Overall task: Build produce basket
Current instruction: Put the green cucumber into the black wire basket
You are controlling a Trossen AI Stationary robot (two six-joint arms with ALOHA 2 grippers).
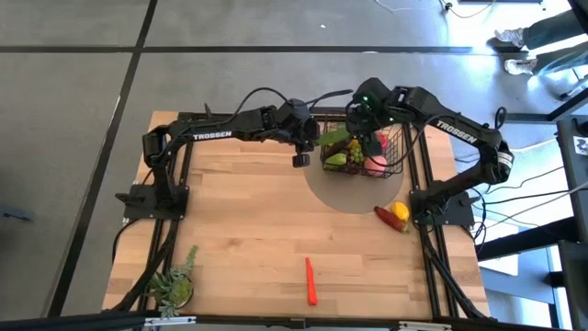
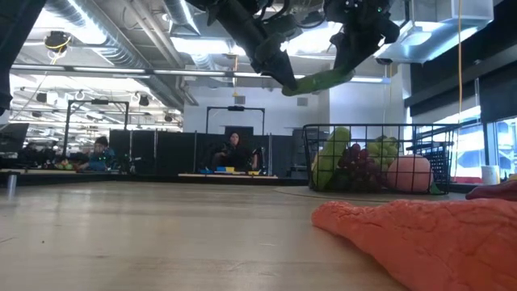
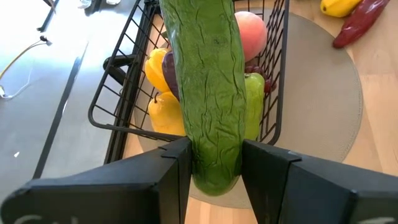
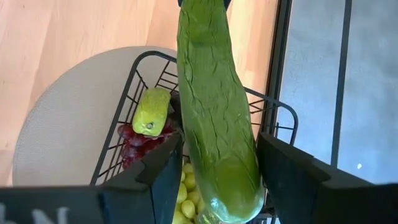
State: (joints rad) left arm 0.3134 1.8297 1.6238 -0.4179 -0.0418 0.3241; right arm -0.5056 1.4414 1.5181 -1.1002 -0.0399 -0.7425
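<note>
Both arms meet above the basket [image 1: 397, 158], which stands on a round grey mat [image 1: 344, 193] toward the 1 o'clock part of the wooden table [image 1: 239, 239]. Between them they hold one long green cucumber [image 2: 317, 81] in the air, above the basket's rim and slightly tilted.

The left gripper [image 3: 214, 163] comes from the 9 o'clock side and its two fingers are closed on one end of the cucumber [image 3: 210, 93]. The right gripper [image 4: 214, 171] comes from the 3 o'clock side. Its fingers stand on both sides of the other end of the cucumber [image 4: 214, 106]; one finger seems to touch it, but on the other side a small gap shows, so I cannot tell if it really grips.

Inside the basket lie already a pink peach [image 3: 250, 34], dark grapes [image 2: 355, 166], green grapes [image 4: 185, 199], a yellow pepper [image 3: 166, 113] and a green pepper [image 4: 151, 111].

Outside the basket, near the 4 o'clock edge of the mat, a lemon [image 1: 401, 211] and a red pepper [image 1: 388, 219] lie touching each other. An orange carrot [image 1: 311, 281] lies alone at 6 o'clock, well apart from the basket. A small potted plant [image 1: 175, 285] stands at the 7 o'clock corner.
</note>
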